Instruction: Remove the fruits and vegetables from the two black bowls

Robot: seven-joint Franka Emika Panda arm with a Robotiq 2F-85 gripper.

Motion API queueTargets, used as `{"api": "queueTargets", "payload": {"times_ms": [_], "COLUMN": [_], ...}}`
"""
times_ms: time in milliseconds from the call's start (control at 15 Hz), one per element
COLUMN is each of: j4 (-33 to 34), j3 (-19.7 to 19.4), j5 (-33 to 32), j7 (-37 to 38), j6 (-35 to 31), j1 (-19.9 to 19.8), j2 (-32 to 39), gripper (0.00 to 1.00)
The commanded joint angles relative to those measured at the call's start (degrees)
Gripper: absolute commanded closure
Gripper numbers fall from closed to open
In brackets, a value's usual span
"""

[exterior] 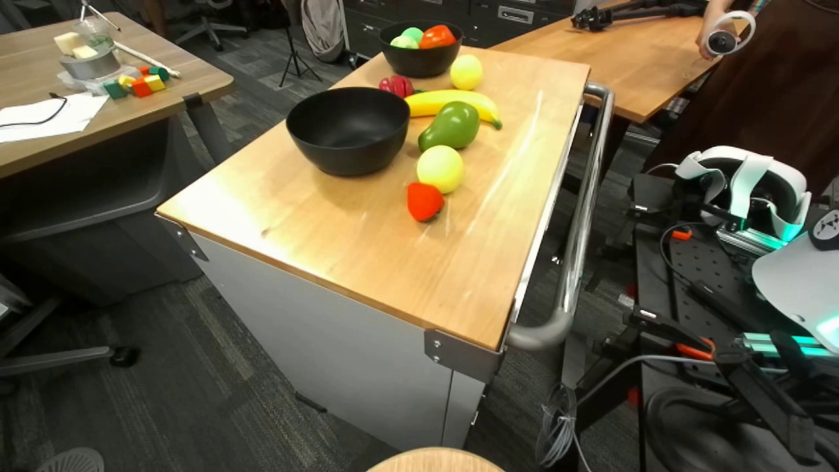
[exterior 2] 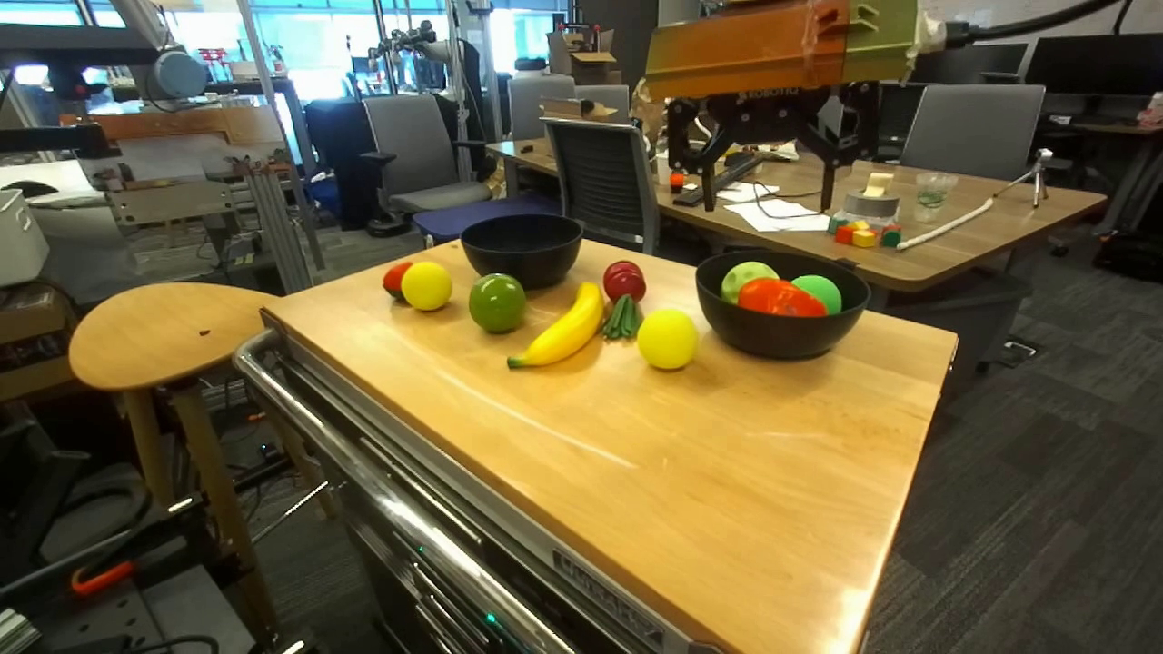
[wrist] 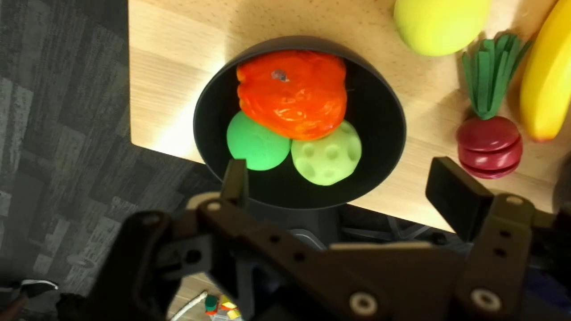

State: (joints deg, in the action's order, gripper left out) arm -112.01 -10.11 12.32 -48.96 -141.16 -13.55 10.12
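In an exterior view, the empty black bowl (exterior: 347,124) shows its bare inside, while the filled black bowl (exterior: 419,64) holds produce. A strawberry-like red piece (exterior: 425,200), a yellow ball (exterior: 440,168), a pear-shaped green fruit (exterior: 451,126) and a banana (exterior: 455,96) lie loose on the wooden worktop (exterior: 328,236) beside the bowls; I take that row to be where removed produce belongs.

In an exterior view, the gripper (exterior 2: 769,184), visible here and in the wrist view only, hangs in the air, higher than the filled black bowl, fingers spread wide and grasping nothing, probably to leave room for a reach inside. The pear-shaped green fruit looks round from here, the empty black bowl's floor is out of sight, and the radish (exterior 2: 624,282) shows its leaves.

In the wrist view, the contents separate clearly: a red pepper (wrist: 296,96) lies partly over a green ball (wrist: 258,140) and a pale green ball (wrist: 328,156), whose pits are plainest here. Being uppermost, the red pepper seems easiest to lift out first; the strawberry-like red piece is out of frame
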Motion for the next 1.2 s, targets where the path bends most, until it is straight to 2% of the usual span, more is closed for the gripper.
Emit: {"api": "queueTargets", "payload": {"times_ms": [0,467,933,1000,1067,1133], "j4": [5.91,10.26,9.51,9.49,9.48,9.46], "j3": [0.79,1.56,2.22,2.29,2.40,2.49], "j5": [-2.05,-7.63,-12.14,-12.51,-12.77,-13.04], "j7": [6.02,14.90,18.62,18.93,19.03,19.15], "j6": [-2.16,-3.85,-5.20,-5.41,-5.64,-5.57], "j1": [-0.31,-1.44,-1.91,-1.98,-2.11,-2.20], "j2": [6.77,15.27,18.46,18.60,18.51,18.20], "gripper": [0.00,0.00,0.00,0.09,0.26,0.31]}}
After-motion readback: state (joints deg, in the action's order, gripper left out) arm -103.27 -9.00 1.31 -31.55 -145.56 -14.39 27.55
